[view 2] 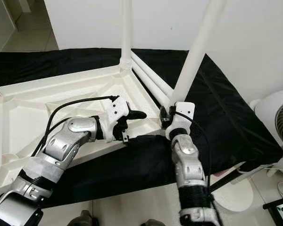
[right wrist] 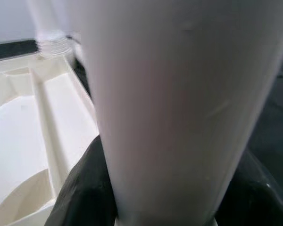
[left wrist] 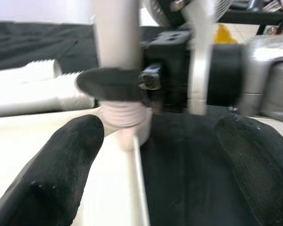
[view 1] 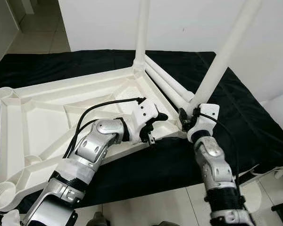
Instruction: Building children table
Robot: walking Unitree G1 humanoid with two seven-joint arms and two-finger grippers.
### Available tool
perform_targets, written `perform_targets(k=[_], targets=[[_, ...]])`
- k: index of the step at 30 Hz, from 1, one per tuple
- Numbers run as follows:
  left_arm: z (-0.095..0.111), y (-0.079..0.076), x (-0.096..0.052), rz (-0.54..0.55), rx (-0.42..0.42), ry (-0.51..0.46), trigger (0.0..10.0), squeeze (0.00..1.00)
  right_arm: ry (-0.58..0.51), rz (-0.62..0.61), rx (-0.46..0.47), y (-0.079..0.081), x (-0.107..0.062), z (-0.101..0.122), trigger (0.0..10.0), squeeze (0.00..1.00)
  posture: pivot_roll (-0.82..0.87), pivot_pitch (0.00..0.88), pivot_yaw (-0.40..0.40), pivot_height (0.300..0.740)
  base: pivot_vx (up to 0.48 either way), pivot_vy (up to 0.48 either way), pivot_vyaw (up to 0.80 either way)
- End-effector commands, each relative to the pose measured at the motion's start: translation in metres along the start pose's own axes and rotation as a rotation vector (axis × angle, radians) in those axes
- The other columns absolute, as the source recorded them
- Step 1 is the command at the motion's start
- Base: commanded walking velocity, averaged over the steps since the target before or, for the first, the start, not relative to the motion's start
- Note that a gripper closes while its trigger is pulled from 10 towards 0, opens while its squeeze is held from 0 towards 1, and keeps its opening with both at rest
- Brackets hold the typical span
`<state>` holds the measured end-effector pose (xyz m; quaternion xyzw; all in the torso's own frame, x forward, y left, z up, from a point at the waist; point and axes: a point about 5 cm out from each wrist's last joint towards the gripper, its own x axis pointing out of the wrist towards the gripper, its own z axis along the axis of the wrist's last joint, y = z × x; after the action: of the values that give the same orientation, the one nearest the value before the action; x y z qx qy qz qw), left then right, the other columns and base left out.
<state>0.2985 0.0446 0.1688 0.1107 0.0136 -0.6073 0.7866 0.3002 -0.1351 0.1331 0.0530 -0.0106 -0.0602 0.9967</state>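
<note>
Right gripper (view 1: 185, 114) clamps a table leg (view 1: 224, 56) at the tabletop (view 1: 37, 117) corner; left gripper (view 1: 153, 127) spread wide beside two loose legs (view 1: 167, 84).

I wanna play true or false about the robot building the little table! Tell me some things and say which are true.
1. The white tabletop lies upside down on a black cloth. True.
2. The right gripper grips an upright table leg. True.
3. All four corners have legs standing in them. False: only two legs stand up; the far leg is one, and two spare legs lie on the cloth.
4. The left gripper holds a leg. False: it is open, beside the corner.
5. The cloth is red. False: black.
</note>
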Motion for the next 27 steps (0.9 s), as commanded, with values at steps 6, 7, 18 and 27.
perform_targets(k=[6, 7, 18, 27], targets=[[0.002, 0.006, -0.003, 0.037, 0.009, 0.001, 10.0, 0.00, 0.055, -0.143, 0.006, 0.013, -0.015, -0.009, 10.0, 0.00, 0.00, 0.031, -0.054, 0.740, 0.000, 0.000, 0.00], [0.002, 0.006, -0.003, 0.037, 0.009, 0.001, 10.0, 0.00, 0.055, -0.143, 0.006, 0.013, -0.015, -0.009, 10.0, 0.00, 0.00, 0.031, -0.054, 0.740, 0.000, 0.000, 0.00], [0.002, 0.014, -0.007, 0.051, 0.028, 0.012, 10.0, 0.00, 0.039, -0.085, 0.048, 0.012, -0.018, -0.003, 10.0, 1.00, -0.01, 0.041, -0.034, 0.740, 0.000, 0.000, 0.00], [0.002, 0.012, -0.007, 0.056, 0.044, 0.009, 10.0, 0.00, -0.022, 0.025, 0.032, -0.001, -0.022, 0.007, 10.0, 0.52, -0.01, 0.029, -0.035, 0.740, 0.000, 0.000, 0.00]])
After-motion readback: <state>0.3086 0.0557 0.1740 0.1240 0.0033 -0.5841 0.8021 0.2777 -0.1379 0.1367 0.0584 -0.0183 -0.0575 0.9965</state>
